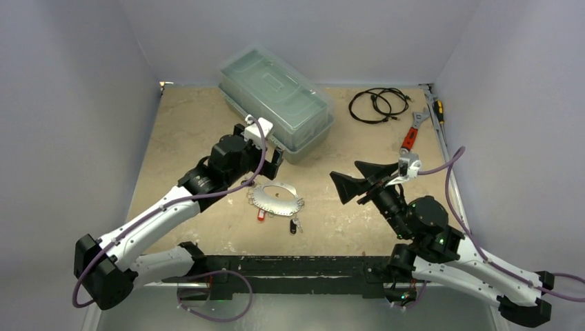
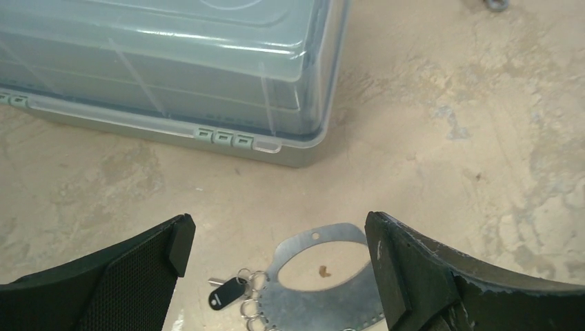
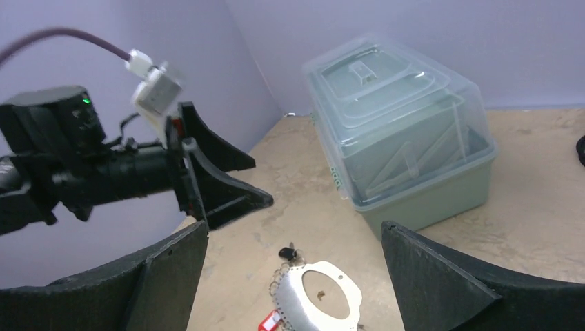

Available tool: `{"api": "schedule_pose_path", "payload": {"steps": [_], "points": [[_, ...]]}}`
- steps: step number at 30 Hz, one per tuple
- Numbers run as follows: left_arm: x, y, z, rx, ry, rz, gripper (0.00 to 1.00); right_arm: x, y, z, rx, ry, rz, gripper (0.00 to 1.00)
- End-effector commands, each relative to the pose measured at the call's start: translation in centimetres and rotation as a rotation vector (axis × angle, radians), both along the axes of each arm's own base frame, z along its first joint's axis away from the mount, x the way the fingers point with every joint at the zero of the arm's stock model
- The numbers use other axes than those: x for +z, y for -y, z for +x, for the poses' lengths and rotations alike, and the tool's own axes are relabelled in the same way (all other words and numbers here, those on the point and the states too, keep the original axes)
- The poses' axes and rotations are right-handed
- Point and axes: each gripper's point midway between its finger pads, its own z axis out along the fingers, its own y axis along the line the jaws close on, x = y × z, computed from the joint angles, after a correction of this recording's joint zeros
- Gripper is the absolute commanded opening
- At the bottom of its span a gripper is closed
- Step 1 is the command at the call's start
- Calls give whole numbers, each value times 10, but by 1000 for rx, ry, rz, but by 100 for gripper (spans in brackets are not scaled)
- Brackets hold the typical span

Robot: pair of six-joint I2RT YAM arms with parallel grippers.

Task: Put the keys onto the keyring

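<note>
Both wide open, empty: left gripper (image 2: 276,231), right gripper (image 3: 295,231); keys (image 1: 294,225) at keyring (image 1: 279,205) rim.

The keyring (image 1: 276,198) lies on the table (image 1: 193,124), near its front middle. The keys (image 1: 294,225) lie along the keyring's front and left rim. A box (image 1: 276,96) stands behind the keyring, and the left fingers (image 2: 131,283) hang between the two. The right fingers (image 1: 347,187) are to the right of the keyring. A cable (image 1: 376,105) and a wrench (image 1: 411,136) lie well behind it, to its right.
</note>
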Motion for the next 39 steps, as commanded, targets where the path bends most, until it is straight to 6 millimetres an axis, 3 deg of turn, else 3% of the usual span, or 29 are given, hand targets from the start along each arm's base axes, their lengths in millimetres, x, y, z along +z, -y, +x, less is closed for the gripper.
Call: {"api": "schedule_pose_path", "payload": {"steps": [1,4,7,9,13,16,22,26,39], "points": [[63,6,-12,17,56,-269,99,-4,7,4,-44,15,-7,99],[102,-12,-29,36,168,-425,99,-8,9,8,-71,-6,-32,99],[117,-25,-61,-61,242,-432,99,-12,9,11,-88,-31,-52,99],[108,-40,-68,-21,238,-412,99,-18,7,13,-98,-54,-52,99],[58,-91,-48,284,187,-265,99,-24,-6,13,-61,-56,-3,99],[51,-113,-39,425,155,-164,98,-25,-12,12,-36,-29,13,99],[39,-99,-38,357,107,-122,92,-24,-12,12,-34,-9,10,99],[40,-109,-37,408,119,-115,92,-27,-11,11,-33,-15,21,99],[39,-110,-37,406,120,-103,90,-25,-3,6,-28,-13,42,99]]}}
